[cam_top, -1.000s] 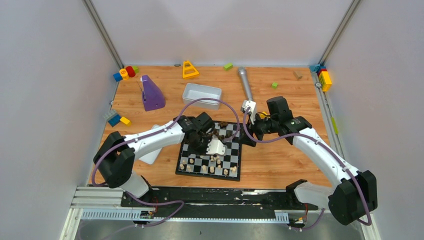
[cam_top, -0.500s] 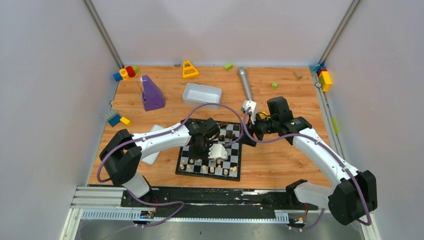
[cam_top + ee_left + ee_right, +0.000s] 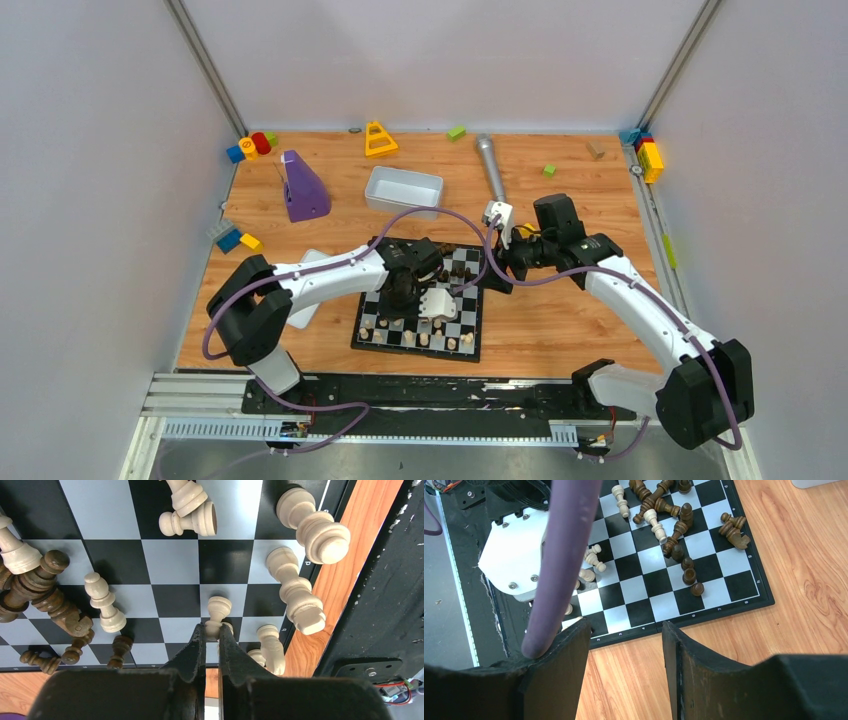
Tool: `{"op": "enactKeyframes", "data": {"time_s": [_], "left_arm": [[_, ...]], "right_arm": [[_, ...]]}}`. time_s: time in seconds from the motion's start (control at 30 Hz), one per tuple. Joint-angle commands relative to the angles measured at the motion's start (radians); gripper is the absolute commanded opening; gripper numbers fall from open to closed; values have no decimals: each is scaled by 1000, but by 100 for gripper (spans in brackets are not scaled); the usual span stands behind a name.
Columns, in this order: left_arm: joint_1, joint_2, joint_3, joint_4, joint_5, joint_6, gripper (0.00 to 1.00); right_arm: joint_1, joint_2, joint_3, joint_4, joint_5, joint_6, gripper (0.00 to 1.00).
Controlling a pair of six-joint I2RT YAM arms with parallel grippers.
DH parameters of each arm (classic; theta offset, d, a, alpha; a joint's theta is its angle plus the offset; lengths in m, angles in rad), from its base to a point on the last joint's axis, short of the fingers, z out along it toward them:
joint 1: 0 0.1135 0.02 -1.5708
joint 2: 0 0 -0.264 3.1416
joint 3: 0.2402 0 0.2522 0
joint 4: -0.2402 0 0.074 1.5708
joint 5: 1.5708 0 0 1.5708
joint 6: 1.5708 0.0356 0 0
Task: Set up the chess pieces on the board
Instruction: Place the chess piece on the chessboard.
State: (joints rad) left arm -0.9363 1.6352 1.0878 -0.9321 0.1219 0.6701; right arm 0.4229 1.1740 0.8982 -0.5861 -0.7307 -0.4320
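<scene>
The small pale beige turned-wood pawn [image 3: 219, 611] stands upright on the black-and-white checkered chessboard [image 3: 170, 562], close to its black-bordered near edge. Its lower part sits right at the tips of the left gripper [image 3: 212, 630]. Those jaws are drawn almost together with only a thin slit between them. Whether they are actually pinching the pawn or just flanking it, I cannot tell.

The pawn looks light, stiff and smooth. It will probably not crush, but its round profile could twist or squirt out of a pinch, and its narrow foot should tip easily. The waist just under the head seems the safest hold (the base flares, so the fingers would slide off it).

Other pale chessmen [image 3: 192, 522] lie toppled around it, and dark brown chessmen [image 3: 45, 587] are heaped further in. The right gripper [image 3: 624, 630] hangs beyond the board's side over the orange-brown wooden tabletop [image 3: 774, 645], jaws apart and holding nothing.
</scene>
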Motion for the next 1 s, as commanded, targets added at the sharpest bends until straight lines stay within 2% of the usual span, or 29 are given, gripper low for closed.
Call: {"op": "enactKeyframes", "data": {"time_s": [0.0,0.23,0.5,0.83,0.97], "left_arm": [[-13,6,34,-13,7,-22,12],[-19,8,45,-25,8,-31,19],[-19,-7,52,-24,7,-40,36],[-19,-39,58,-22,24,-48,41],[-17,-92,58,-11,32,-52,44]], "right_arm": [[-4,4,4,24,-9,-13,55],[-3,4,2,22,-9,-14,55],[-4,8,4,19,-6,-14,55],[-10,15,6,18,1,-12,55],[-49,22,17,18,-18,11,55]]}}
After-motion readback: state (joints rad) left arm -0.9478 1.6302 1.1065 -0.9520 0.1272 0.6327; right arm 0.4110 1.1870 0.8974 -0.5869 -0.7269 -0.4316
